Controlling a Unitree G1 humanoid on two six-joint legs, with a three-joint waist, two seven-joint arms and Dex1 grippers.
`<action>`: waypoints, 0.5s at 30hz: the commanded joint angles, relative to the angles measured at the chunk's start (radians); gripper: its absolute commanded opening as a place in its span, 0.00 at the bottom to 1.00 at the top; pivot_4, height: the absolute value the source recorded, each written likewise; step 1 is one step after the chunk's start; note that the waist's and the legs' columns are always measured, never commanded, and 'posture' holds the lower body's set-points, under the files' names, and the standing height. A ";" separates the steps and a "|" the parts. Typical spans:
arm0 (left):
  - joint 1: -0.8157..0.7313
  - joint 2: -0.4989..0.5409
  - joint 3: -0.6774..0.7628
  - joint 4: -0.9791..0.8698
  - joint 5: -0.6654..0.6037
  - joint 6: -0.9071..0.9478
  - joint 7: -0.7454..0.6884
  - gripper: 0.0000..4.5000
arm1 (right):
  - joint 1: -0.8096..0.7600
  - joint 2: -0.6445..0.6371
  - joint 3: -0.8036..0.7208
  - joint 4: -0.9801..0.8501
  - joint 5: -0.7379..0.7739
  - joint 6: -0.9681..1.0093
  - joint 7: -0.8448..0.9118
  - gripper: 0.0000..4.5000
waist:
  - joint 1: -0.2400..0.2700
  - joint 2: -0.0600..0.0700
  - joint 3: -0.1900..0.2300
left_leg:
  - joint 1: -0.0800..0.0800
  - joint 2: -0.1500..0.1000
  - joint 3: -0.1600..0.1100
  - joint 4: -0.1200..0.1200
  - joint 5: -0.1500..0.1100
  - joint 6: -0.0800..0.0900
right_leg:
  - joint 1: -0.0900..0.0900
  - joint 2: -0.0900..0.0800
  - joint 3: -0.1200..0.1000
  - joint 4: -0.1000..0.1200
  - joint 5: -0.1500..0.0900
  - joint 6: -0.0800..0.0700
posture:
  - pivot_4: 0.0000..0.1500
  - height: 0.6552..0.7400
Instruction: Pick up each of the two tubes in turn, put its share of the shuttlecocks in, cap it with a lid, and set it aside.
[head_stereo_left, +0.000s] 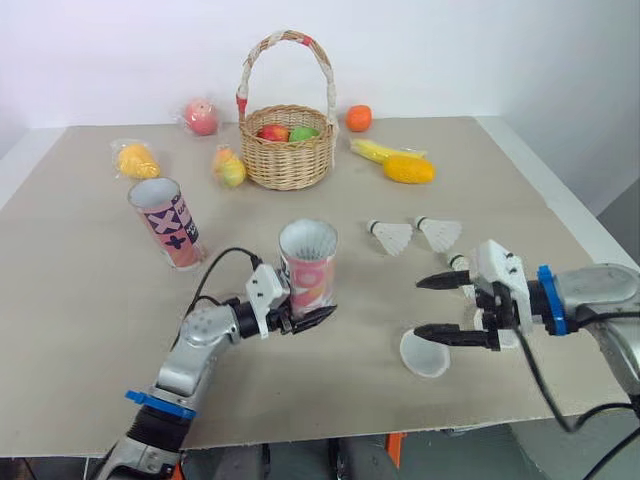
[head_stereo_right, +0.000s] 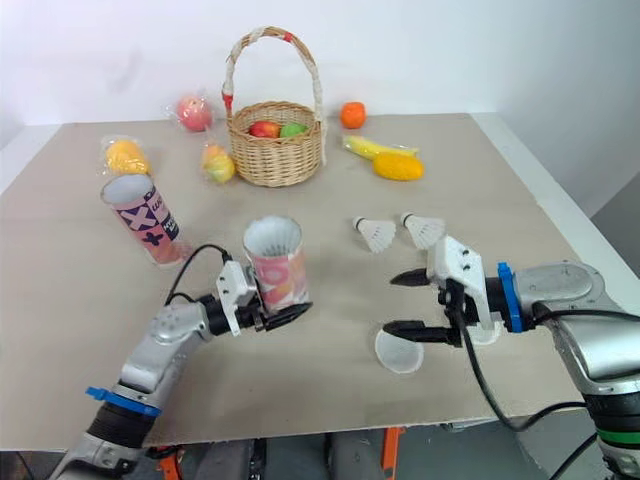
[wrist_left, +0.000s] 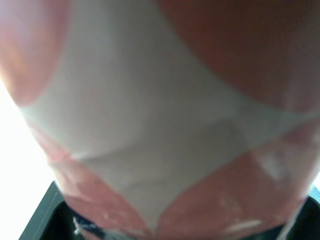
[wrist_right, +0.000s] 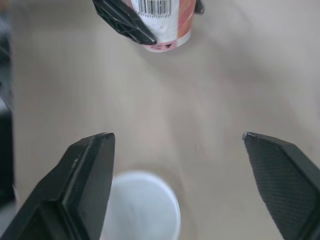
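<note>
My left gripper (head_stereo_left: 303, 318) is shut on the base of a pink-and-white tube (head_stereo_left: 308, 268), which stands upright with its mouth open near the table's middle; its wall is close up in the left wrist view (wrist_left: 150, 125). A second pink tube (head_stereo_left: 166, 221) with cross marks stands at the left, leaning slightly. Two white shuttlecocks (head_stereo_left: 390, 237) (head_stereo_left: 439, 233) lie right of centre, and a third (head_stereo_left: 458, 262) is partly hidden behind my right gripper (head_stereo_left: 420, 307). That gripper is open, just above and beside a white lid (wrist_right: 142, 205) lying flat on the table.
A wicker basket (head_stereo_left: 288, 150) with fruit stands at the back centre. Around it lie a peach (head_stereo_left: 201, 116), a bagged yellow fruit (head_stereo_left: 137, 160), a pear (head_stereo_left: 229, 167), an orange (head_stereo_left: 358, 118), and a banana with a mango (head_stereo_left: 405, 167).
</note>
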 joint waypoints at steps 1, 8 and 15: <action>0.015 -0.026 0.006 0.059 0.005 -0.099 0.006 0.71 | 0.000 0.011 0.024 0.015 -0.045 -0.082 -0.002 0.99 | -0.003 0.001 0.000 | 0.000 0.000 0.001 0.000 0.000 0.000 | 0.000 0.000 0.002 0.000 0.000 -0.001 | 1.00 1.00; 0.027 -0.033 -0.017 0.139 0.030 -0.139 -0.001 0.71 | -0.025 0.032 0.091 0.069 -0.110 -0.143 -0.006 0.99 | 0.000 0.002 -0.001 | 0.002 0.000 0.001 0.000 0.000 0.000 | 0.001 0.001 0.003 0.000 0.002 0.003 | 1.00 1.00; 0.027 -0.026 -0.050 0.190 0.064 -0.165 -0.026 0.71 | -0.051 0.068 0.141 0.161 -0.163 -0.204 0.003 0.82 | -0.001 0.010 -0.006 | 0.009 -0.001 0.002 -0.001 0.000 0.000 | 0.007 0.001 0.004 0.000 0.000 -0.001 | 1.00 1.00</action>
